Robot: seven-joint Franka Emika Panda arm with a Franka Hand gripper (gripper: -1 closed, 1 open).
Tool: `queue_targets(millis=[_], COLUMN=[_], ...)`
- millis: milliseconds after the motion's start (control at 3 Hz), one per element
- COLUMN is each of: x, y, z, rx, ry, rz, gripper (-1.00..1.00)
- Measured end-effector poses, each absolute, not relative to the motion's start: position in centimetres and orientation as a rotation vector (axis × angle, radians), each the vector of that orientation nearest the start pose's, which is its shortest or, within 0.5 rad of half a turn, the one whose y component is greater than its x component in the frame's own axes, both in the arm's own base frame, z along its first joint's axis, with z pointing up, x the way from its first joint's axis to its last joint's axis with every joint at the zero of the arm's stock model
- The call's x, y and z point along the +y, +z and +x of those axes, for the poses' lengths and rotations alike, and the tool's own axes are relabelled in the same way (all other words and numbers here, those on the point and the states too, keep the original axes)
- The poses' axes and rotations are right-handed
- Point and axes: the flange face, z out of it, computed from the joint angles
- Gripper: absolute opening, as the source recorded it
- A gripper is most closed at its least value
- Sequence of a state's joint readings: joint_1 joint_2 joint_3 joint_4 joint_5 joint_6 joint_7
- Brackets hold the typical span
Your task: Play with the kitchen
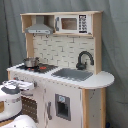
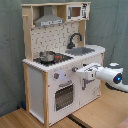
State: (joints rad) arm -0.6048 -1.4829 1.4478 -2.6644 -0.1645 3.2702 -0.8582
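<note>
From my remote seat, nearest the camera in the first exterior view is my arm's white casing point(image 1: 11, 100), low at the first exterior view's left, in front of the oven side of the kitchen point(image 1: 60, 75). In the second exterior view the claw point(image 2: 79, 71) points at the kitchen's front panel, tip touching or just short of the knobs point(image 2: 56, 76) below the counter edge and above the windowed oven door point(image 2: 64, 96). I cannot tell whether the claw is spread or pressed together.

The kitchen stands on a wooden floor point(image 2: 20, 119) before a grey curtain. I judge it a stiff, light wooden toy that could tip or slide if pushed hard, so I would work only its moving parts: a knob to twist, the oven door handle to pull.

Farther back on the counter point(image 1: 102, 79), a small pot point(image 1: 31, 62) sits on the stovetop. It looks light and easy to knock over. Beside it lies the grey sink point(image 1: 72, 74) with a black faucet point(image 1: 84, 59) at its back edge. All are above and beyond the claw, well apart from it.

Farthest up are the hood point(image 1: 39, 27) and microwave point(image 1: 72, 23).
</note>
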Motion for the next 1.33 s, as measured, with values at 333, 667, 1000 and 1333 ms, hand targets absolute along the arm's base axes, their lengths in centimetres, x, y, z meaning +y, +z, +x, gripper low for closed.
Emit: queue_targets(millis=[333, 667, 1000, 1333], x=[35.4, 35.4, 36.3, 36.6], y=[35.3, 34.2, 34.6, 34.2], z=[30.5, 32.6, 34.8, 34.8], rx=[1.542, 1.538, 1.533, 1.543], ry=[0.533, 0.54, 0.544, 0.548], rz=[0.573, 0.623, 0.622, 0.611], gripper=[1.0, 1.0, 1.0, 1.0])
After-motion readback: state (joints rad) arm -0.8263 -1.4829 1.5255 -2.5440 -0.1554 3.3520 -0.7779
